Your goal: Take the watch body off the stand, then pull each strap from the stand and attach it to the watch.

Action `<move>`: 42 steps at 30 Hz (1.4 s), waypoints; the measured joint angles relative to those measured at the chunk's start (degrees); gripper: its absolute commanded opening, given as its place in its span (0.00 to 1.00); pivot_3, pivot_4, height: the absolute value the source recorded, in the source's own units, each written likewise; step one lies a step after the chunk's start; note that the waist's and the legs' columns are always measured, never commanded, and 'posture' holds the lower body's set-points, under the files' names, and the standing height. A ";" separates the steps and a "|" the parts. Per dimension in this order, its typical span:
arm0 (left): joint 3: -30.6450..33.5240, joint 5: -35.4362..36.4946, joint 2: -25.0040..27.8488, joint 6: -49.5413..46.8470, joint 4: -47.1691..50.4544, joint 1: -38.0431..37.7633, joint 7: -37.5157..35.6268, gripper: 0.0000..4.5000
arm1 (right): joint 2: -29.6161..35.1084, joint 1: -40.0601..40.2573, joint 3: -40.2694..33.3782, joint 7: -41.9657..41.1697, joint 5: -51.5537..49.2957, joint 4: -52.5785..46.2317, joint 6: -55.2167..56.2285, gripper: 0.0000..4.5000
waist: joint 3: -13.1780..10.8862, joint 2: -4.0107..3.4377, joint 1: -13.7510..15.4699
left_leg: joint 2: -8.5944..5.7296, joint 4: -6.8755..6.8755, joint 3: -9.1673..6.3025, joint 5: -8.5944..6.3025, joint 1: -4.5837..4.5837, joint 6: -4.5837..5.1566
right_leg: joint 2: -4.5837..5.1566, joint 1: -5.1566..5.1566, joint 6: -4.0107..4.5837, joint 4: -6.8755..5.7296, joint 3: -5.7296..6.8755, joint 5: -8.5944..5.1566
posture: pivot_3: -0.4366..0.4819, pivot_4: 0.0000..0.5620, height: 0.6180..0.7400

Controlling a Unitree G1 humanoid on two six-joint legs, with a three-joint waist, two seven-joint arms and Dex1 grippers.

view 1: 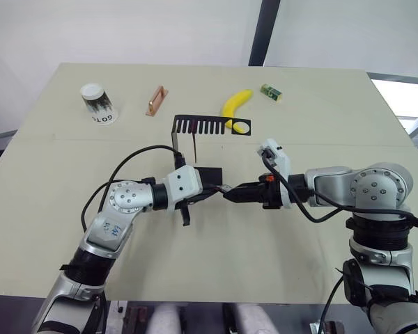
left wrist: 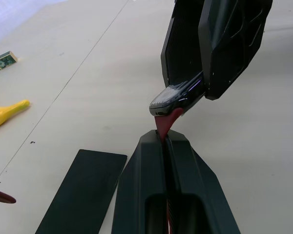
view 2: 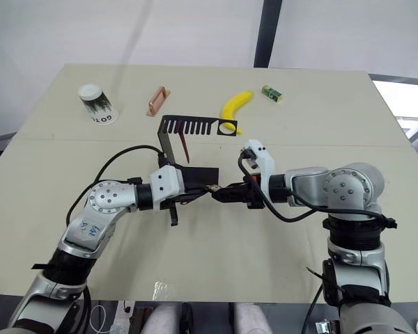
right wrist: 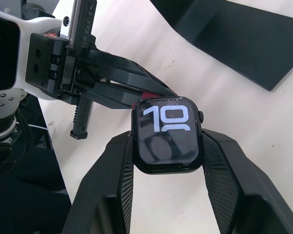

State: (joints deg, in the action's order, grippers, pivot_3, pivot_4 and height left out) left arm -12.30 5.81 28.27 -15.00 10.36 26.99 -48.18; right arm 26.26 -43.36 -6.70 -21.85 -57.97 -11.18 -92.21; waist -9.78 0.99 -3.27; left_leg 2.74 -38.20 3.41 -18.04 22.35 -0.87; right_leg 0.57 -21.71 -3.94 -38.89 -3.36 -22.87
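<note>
Beige table (view 1: 299, 125), frame centre: right gripper (right wrist: 167, 146) clamps watch body (right wrist: 167, 134) steady so left gripper (left wrist: 164, 146), pinching strap (left wrist: 166, 119), can slot it in.

Even, bright daylight fills both head views. The pale cream tabletop (view 1: 299, 139) reads clean, and a blown-out white patch sits at the right edge of the frame. Shadows are soft and short: the black bent sheet-metal stand (view 1: 207, 126) casts only a faint smear beneath its slotted arm. Straight table edges show little bending toward the corners.

In the left wrist view the upper left washes out to white glare. In the right wrist view the small black rounded-square watch body (right wrist: 168, 134) is sharp, its glossy screen mirroring dim shapes under the white digits.
</note>
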 measured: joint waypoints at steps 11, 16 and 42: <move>-0.09 -0.33 -0.12 -1.60 0.15 0.65 -0.20 0.01 | -0.34 0.00 0.85 0.03 2.30 -2.35 0.00 0.34 | 0.00 0.00 0.01 | 0.00 0.01 -0.01 0.00 0.00 0.00 | 0.00 0.00 0.00 0.01 0.00 0.00 | 0.48 0.27 1.00; -0.19 -0.58 -0.32 -2.04 0.15 0.87 -0.23 0.01 | -0.68 -0.01 1.22 0.03 3.03 -2.80 0.01 0.34 | 0.00 0.00 0.01 | 0.00 0.01 0.00 0.00 0.00 0.00 | 0.00 0.00 0.00 0.01 0.00 0.00 | 0.48 0.27 1.00; -0.14 -1.14 -1.00 -3.50 0.15 1.56 -0.08 0.01 | -1.27 -0.06 1.50 0.04 4.08 -3.38 0.01 0.34 | 0.00 0.00 0.02 | 0.00 0.02 0.00 0.00 0.00 0.00 | 0.00 0.00 0.00 0.02 0.00 0.00 | 0.48 0.27 1.00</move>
State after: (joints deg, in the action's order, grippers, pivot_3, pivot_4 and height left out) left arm -12.44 4.66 27.27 -18.50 10.51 28.55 -48.27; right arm 24.99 -43.42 -5.20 -21.81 -53.89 -14.57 -92.20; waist -9.78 0.99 -3.26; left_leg 2.74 -38.18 3.40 -18.04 22.35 -0.87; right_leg 0.57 -21.71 -3.94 -38.87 -3.37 -22.87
